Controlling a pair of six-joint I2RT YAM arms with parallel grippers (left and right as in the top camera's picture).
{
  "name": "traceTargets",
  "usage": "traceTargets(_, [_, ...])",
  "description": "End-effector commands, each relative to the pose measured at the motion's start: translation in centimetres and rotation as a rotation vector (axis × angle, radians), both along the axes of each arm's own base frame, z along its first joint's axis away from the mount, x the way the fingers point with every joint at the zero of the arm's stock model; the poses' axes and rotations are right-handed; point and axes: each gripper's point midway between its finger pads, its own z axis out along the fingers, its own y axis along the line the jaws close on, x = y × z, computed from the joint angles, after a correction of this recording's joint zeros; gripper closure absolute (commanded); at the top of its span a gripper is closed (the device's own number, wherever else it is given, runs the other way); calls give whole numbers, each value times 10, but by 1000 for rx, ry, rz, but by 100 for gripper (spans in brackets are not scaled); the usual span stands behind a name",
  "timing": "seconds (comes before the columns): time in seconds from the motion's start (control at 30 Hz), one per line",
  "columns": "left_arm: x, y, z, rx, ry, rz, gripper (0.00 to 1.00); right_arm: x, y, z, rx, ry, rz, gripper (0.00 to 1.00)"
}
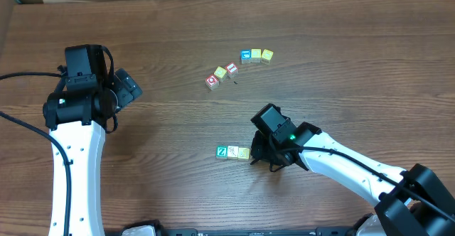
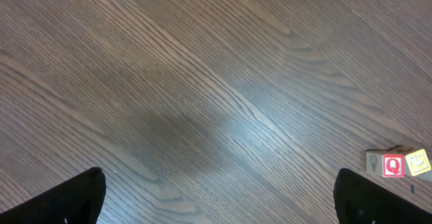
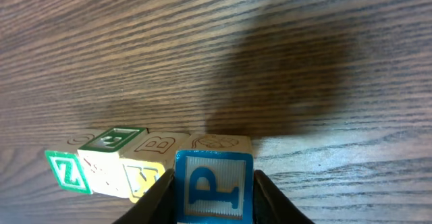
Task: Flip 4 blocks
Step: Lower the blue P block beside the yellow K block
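While the left gripper (image 2: 219, 193) hangs wide open over the table (image 2: 202, 82), the right gripper (image 3: 213, 207) holds the blue P block (image 3: 214, 183) between its fingers, at the end of the row that starts with the green Z block (image 3: 66, 171).

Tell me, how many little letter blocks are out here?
10. Three in the far row, three in the slanted line beside it, three in the near row, and a blue P block between the right tool's fingers, hidden from overhead.
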Motion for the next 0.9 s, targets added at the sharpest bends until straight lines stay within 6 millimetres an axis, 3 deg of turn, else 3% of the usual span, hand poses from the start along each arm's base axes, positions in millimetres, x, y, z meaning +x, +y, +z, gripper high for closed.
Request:
traceTargets(0.0, [2,3,3,9,-6,14,0,-3,0,-3,-4,8,1,65])
traceTargets(0.4, [2,3,3,9,-5,14,0,-3,1,-2,1,11,4,53])
traceTargets(0.7, [2,3,3,9,-5,14,0,18,-7,22,38,-16,-17,55])
traceTargets(0.87, [2,3,3,9,-6,14,0,13,-13,21,23,-1,-4,58])
